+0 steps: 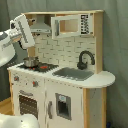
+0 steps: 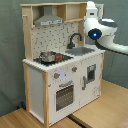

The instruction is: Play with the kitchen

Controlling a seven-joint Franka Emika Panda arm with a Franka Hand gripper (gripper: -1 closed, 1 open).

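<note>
Claw (image 1: 30, 52) open, hanging above pot (image 1: 31, 62) on kitchen (image 1: 65, 85); faucet (image 1: 85, 59) at three o'clock, hood (image 2: 49, 20) overhead.

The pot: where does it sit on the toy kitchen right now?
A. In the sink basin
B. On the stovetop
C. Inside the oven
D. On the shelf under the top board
B. In both exterior views the pot stands on the stovetop, beside the sink and below the grey hood.
</note>
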